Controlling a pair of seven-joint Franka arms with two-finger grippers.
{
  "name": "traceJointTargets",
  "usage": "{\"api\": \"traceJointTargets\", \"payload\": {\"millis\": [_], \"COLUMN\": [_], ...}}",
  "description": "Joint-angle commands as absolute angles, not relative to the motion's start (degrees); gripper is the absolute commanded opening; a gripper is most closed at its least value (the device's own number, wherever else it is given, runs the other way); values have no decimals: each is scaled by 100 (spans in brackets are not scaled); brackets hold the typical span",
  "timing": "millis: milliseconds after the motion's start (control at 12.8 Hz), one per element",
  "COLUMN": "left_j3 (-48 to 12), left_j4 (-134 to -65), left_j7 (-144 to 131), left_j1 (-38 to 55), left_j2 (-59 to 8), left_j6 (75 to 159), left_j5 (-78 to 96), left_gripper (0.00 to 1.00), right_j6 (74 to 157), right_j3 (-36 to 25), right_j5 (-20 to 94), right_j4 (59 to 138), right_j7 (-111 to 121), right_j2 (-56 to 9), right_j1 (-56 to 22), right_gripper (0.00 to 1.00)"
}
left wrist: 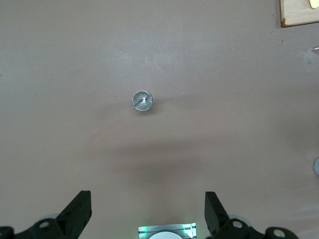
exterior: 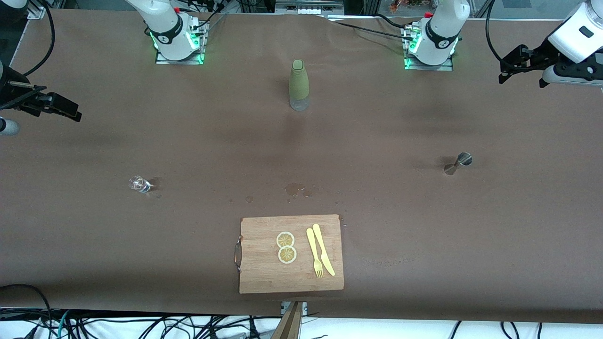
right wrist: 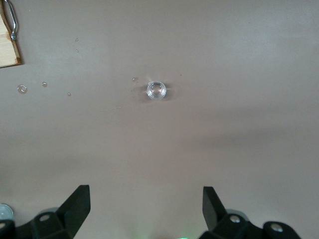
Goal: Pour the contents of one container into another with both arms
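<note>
A steel jigger (exterior: 458,163) stands on the brown table toward the left arm's end; the left wrist view shows this jigger (left wrist: 142,100) from above. My left gripper (exterior: 520,70) hangs high over that end of the table, open and empty (left wrist: 147,214). Toward the right arm's end stands a small clear glass (exterior: 139,184), seen from above as a glass (right wrist: 156,90) in the right wrist view. My right gripper (exterior: 59,104) is raised over that end, open with nothing between its fingers (right wrist: 144,211). A green-sleeved bottle (exterior: 298,84) stands upright between the two arm bases.
A wooden cutting board (exterior: 264,273) lies near the front edge, carrying two lemon slices (exterior: 286,247), a yellow fork (exterior: 314,252) and a yellow knife (exterior: 323,249). Small wet spots (exterior: 294,188) mark the table just farther from the camera than the board.
</note>
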State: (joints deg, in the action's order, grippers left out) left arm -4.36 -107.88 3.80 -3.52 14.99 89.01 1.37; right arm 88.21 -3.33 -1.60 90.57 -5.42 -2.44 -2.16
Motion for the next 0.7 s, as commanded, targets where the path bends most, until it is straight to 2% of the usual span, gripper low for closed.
{"api": "traceJointTargets", "payload": {"millis": [0,626], "left_j3": [-457,-475], "left_j4": [-10811,-10811], "left_j7": [413,369], "left_j1": [-396,-378], "left_j2": [1520,1503], "left_j6": [8912,8912], "left_j5": [202,202], "left_gripper": [100,100], "right_j6": [8833,8824], "right_j3": [-334,-334], "right_j5": [-88,-88], "right_j4": [8982,8982], "right_j7": [-598,-580], "right_j2": [-272,-272], "right_j1": [-229,-229], "right_gripper": [100,100]}}
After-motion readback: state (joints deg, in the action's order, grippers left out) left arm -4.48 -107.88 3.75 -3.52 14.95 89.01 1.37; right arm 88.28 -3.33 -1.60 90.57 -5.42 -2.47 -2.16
